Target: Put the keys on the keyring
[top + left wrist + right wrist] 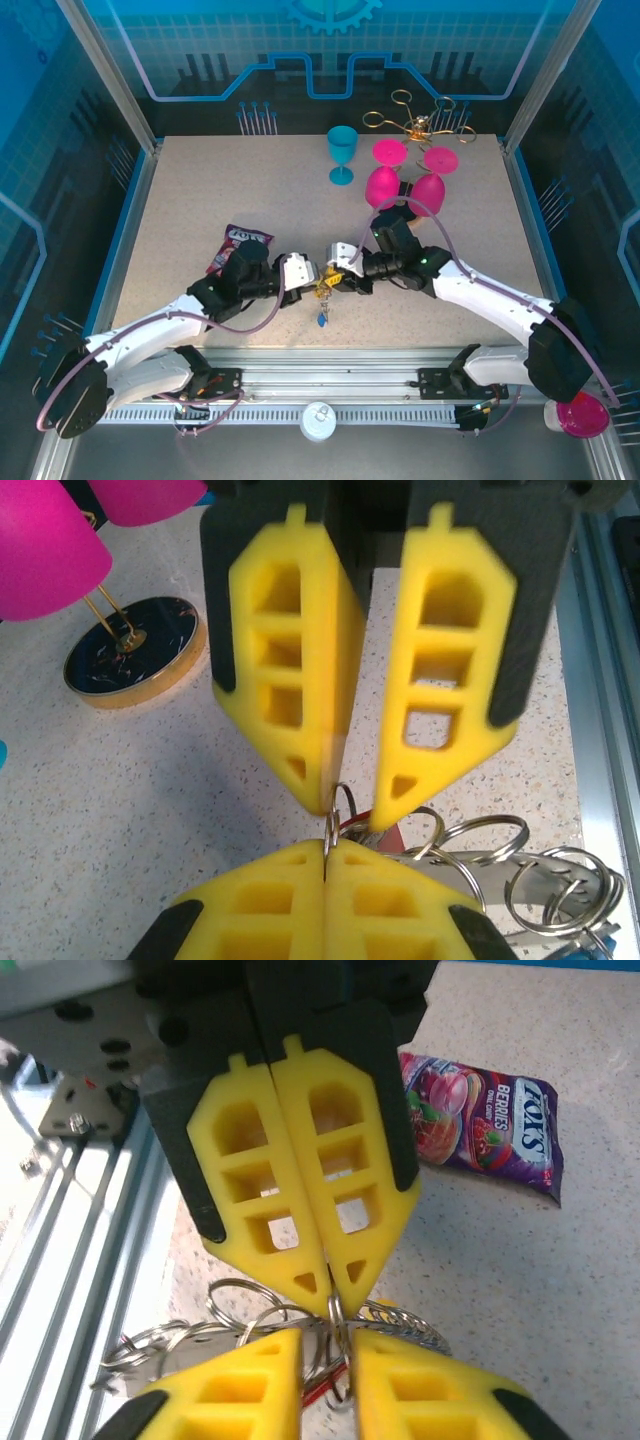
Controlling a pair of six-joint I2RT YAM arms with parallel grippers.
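Noted left claw (325, 860) shut on thin ring (340, 802), perhaps a key's; right claw (340, 1345) slightly parted. Stiff, slippery: pinch rim.

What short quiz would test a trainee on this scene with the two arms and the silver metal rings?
1. True or false: the left gripper is shut on a thin silver metal split ring.
2. The purple foil snack packet lies beside: A the left arm; B the right arm.
3. What colour is the upright plastic goblet?
Key: 1 true; 2 A; 3 teal.
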